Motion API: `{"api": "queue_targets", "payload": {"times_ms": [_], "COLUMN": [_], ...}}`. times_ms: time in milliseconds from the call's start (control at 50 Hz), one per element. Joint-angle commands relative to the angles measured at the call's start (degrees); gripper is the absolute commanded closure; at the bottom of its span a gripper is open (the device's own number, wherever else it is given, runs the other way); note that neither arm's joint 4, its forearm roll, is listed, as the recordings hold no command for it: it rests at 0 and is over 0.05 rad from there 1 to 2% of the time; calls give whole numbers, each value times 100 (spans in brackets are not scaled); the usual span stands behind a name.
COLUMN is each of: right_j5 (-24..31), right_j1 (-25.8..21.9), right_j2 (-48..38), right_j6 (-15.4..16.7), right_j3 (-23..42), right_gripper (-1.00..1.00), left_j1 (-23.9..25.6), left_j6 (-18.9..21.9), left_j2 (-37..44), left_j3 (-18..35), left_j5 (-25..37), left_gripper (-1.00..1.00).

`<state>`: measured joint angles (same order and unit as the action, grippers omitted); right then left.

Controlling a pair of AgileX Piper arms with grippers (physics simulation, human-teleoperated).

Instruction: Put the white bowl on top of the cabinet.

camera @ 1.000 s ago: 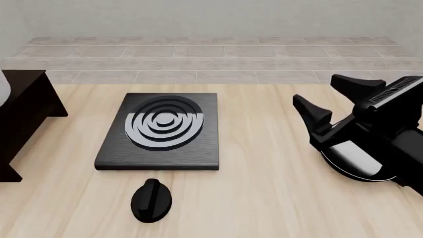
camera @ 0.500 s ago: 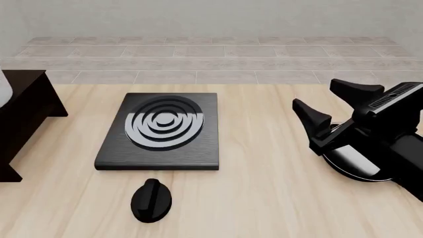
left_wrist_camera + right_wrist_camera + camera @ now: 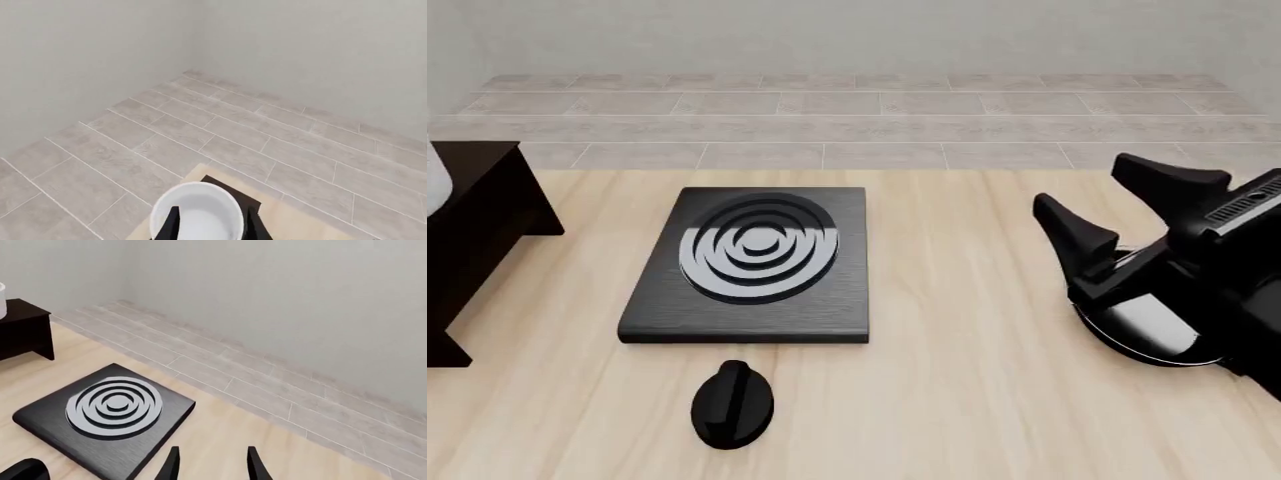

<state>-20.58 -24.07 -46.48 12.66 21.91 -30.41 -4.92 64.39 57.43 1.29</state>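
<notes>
The white bowl (image 3: 197, 212) stands on the dark cabinet (image 3: 230, 189) in the left wrist view. My left gripper (image 3: 212, 209) is open, one finger over the bowl's inside and the other just outside its wall. In the front view only a sliver of the bowl (image 3: 433, 185) shows at the left edge, on the cabinet (image 3: 481, 225); the left arm is out of that view. My right gripper (image 3: 1081, 185) hangs open and empty above the table's right side, far from the bowl. The right wrist view shows the cabinet (image 3: 23, 327) with the bowl's edge (image 3: 2, 300).
A flat black stove plate (image 3: 754, 265) with grey rings lies mid-table, a black knob (image 3: 733, 403) in front of it. A black frying pan (image 3: 1148, 330) sits under the right arm. Tiled floor runs beyond the table's far edge.
The right gripper has drifted a little to the right, still open. Nothing else in the front view has moved.
</notes>
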Motion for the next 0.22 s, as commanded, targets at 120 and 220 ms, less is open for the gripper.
{"api": "queue_targets", "payload": {"times_ms": [120,220], "right_j5": [-198,-289], "right_j1": [214,261], "right_j2": [595,574], "right_j6": [-81,-94], "right_j3": [-365,-439], "right_gripper": [-100,-100], "left_j1": [501,604], "left_j6": [-150,-142], "left_j2": [-874,-1072], "left_j3": [-285,-447], "left_j5": [393,440], "left_gripper": [-100,-100]}}
